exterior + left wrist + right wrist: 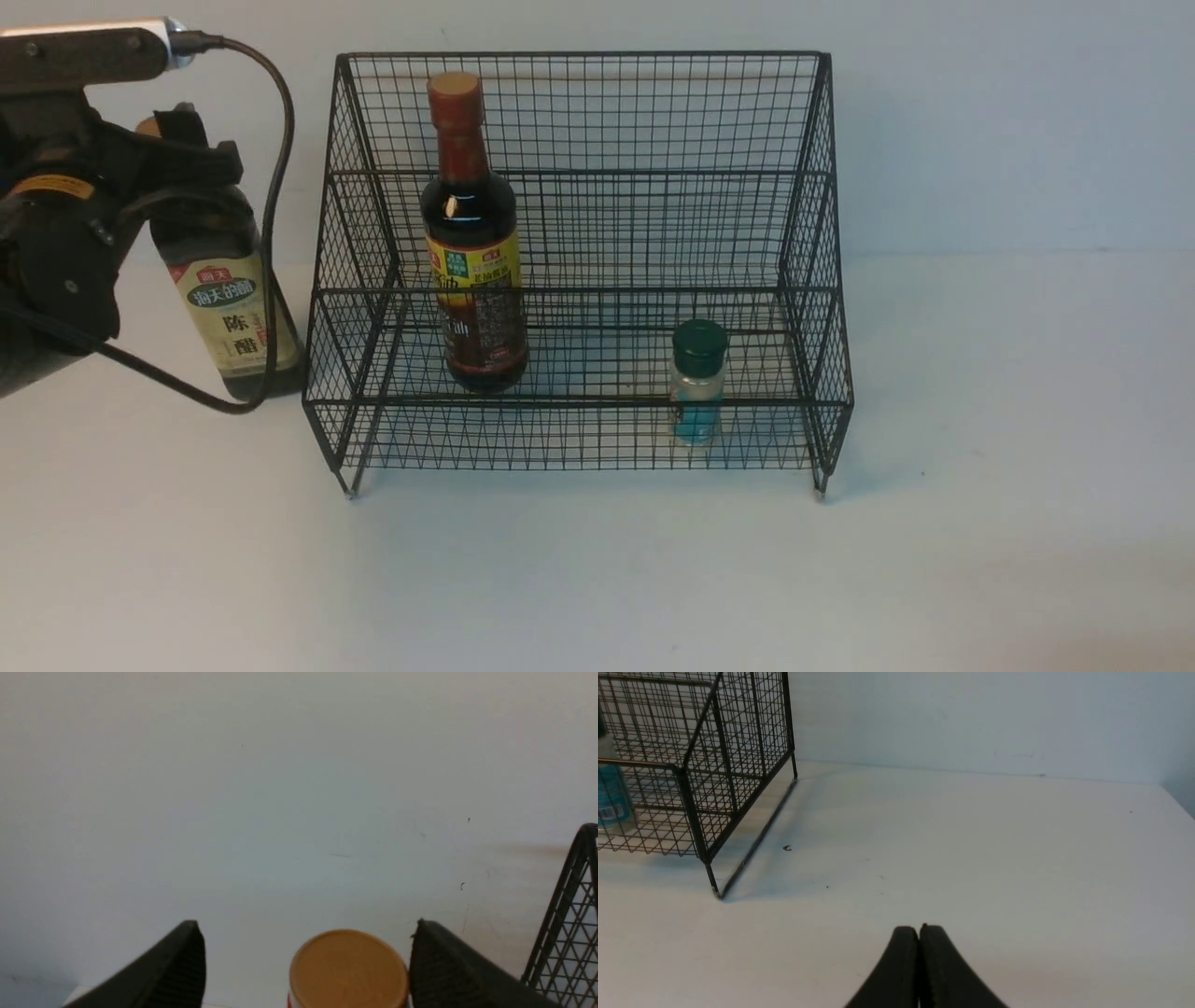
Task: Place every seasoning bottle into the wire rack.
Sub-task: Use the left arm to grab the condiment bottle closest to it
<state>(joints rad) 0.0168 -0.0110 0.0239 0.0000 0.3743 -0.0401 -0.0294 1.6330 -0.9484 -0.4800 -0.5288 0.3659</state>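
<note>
Front: cream-labelled dark-liquid bottle (229, 313) stands near the left edge of the desk (597, 579), outside the black wire-mesh rack (579, 54). Left wrist: left gripper (306, 927) gapes around its gold cap (348, 970), seemingly off-centre; centre before squeezing. Right wrist: right gripper (919, 942) pinched together, empty.

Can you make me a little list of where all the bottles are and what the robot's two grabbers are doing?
wire rack: mid-table, on its feet
red-necked bottle: upright inside rack, lower tier, left part
small green-capped jar: inside rack, lower tier, right part
cream-label bottle: outside rack, at its left
left end effector: open, fingers either side of that bottle's gold cap
right end effector: shut, holding nothing, over the table
not yet racked: cream-label bottle
</note>
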